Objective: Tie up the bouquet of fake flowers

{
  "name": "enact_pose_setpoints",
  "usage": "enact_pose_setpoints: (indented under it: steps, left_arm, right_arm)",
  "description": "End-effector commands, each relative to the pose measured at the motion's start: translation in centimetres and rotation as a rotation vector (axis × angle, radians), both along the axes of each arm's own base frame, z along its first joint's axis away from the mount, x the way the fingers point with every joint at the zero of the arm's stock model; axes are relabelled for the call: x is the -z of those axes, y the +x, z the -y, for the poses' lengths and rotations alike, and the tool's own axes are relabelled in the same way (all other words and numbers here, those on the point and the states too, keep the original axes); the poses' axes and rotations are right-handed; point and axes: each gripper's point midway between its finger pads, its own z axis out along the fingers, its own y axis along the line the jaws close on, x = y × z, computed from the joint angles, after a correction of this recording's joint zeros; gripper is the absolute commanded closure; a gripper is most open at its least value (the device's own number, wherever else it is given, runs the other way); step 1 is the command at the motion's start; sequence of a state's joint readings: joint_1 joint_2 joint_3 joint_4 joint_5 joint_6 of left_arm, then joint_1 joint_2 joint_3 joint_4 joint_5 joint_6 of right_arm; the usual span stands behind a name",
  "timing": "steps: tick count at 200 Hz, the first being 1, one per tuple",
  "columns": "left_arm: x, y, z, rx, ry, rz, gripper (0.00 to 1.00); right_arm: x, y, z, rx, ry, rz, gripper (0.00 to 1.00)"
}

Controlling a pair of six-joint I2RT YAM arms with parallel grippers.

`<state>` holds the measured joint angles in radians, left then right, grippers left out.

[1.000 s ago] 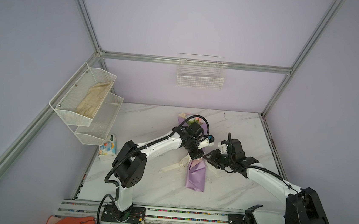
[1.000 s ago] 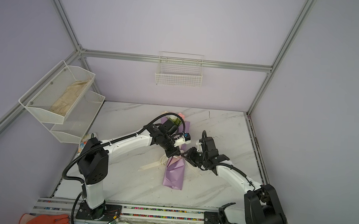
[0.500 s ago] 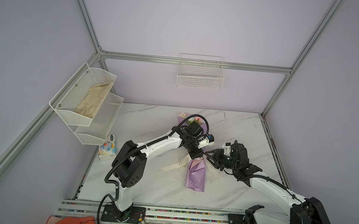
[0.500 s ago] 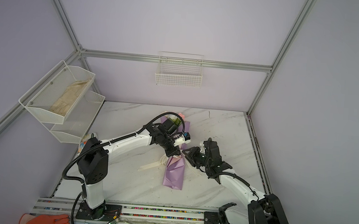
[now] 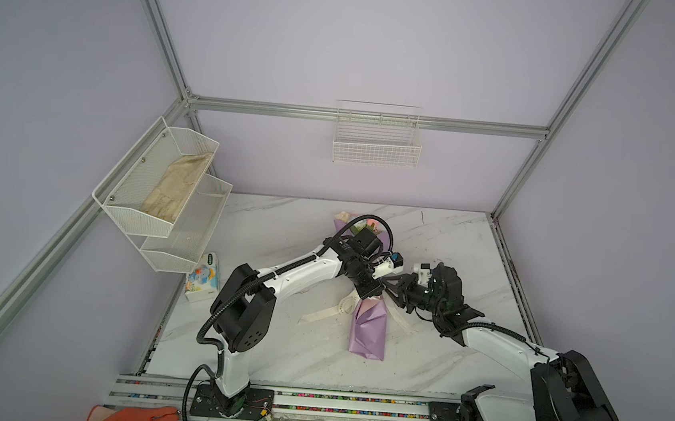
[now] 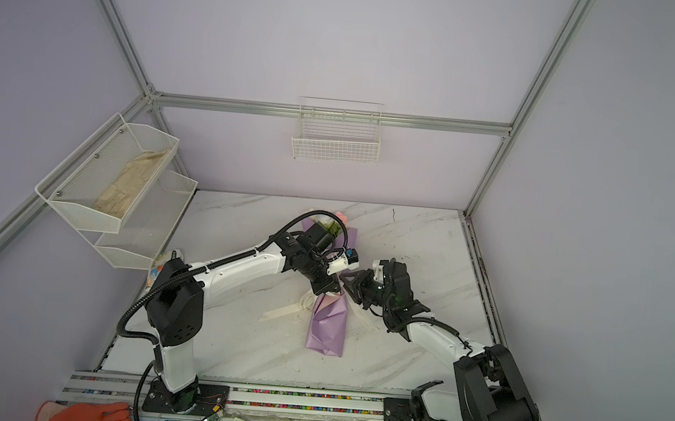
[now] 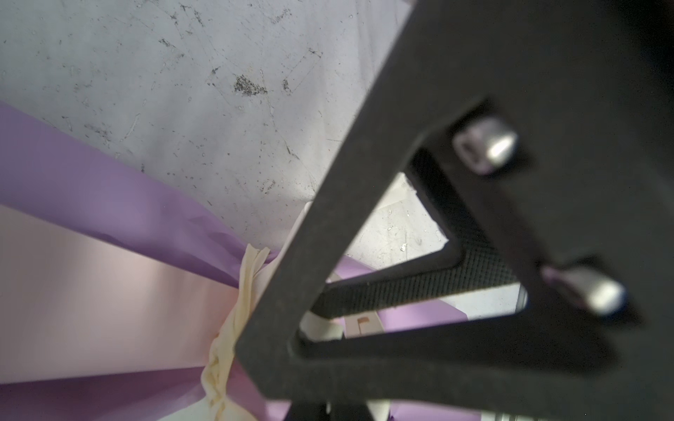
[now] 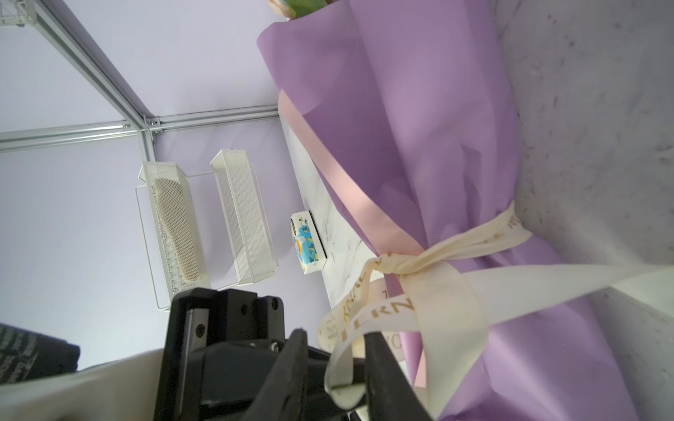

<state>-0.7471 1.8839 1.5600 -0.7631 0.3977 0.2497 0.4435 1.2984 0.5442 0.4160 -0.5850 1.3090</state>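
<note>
The bouquet of fake flowers point(image 5: 369, 331) lies flat on the table point(image 5: 284, 223), with open marble around its paper edges. Left gripper point(image 5: 368, 296): pressed together at the bouquet's ribbon point(image 8: 448, 302) knot; contents cannot be told. Right gripper point(image 8: 337, 333): jaws spread around a ribbon loop, just beside the bouquet.

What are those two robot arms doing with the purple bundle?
Two robot arms are tying a cream ribbon around the bouquet of fake flowers, wrapped in purple paper. The ribbon is already knotted around its middle. The left gripper is shut beside the knot, and the right gripper has a ribbon loop between its open jaws.
</note>
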Motion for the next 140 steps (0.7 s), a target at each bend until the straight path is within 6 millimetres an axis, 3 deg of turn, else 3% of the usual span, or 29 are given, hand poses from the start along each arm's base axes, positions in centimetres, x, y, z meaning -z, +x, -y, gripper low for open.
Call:
enact_pose_setpoints:
  steps: [1, 28, 46, 56, 66, 81, 102, 114, 140]
  left_arm:
    - [-2.4, 0.8, 0.8, -0.008, -0.065, 0.042, 0.95]
    - [-2.5, 1.1, 0.8, -0.022, -0.064, 0.045, 0.93]
    - [-2.9, 1.0, 0.5, -0.04, -0.068, 0.047, 0.85]
    - [-3.6, 1.0, 0.1, -0.063, -0.078, 0.057, 0.76]
    - [-4.5, 0.9, -0.5, -0.094, -0.106, 0.07, 0.6]
    - [-5.9, 0.6, -1.8, -0.148, -0.175, 0.093, 0.52]
    - [-5.6, 0.6, -5.2, -0.278, -0.238, 0.078, 0.43]
    - [-4.2, 0.3, -7.0, -0.349, -0.268, 0.046, 0.41]
    - [-1.2, -0.6, -8.6, -0.396, -0.284, 0.007, 0.39]
  right_arm:
    - [-1.4, 0.1, -0.6, -0.018, 0.037, 0.029, 0.77]
    - [-1.2, 0.0, -0.6, -0.029, 0.021, 0.036, 0.95]
    - [-0.8, 0.0, -0.2, -0.01, 0.0, 0.032, 1.0]
    - [-0.7, 0.1, 0.3, 0.019, -0.004, 0.033, 1.0]
    - [-1.0, 0.3, 0.4, 0.034, -0.005, 0.044, 1.0]
    - [-1.2, 0.5, 0.4, 0.037, -0.006, 0.052, 1.0]
    - [-1.3, 0.7, 0.2, 0.037, 0.006, 0.05, 1.0]
    - [-1.2, 0.6, 0.2, 0.032, 0.012, 0.045, 1.0]
    - [-1.5, 0.7, 0.1, 0.032, 0.019, 0.05, 1.0]
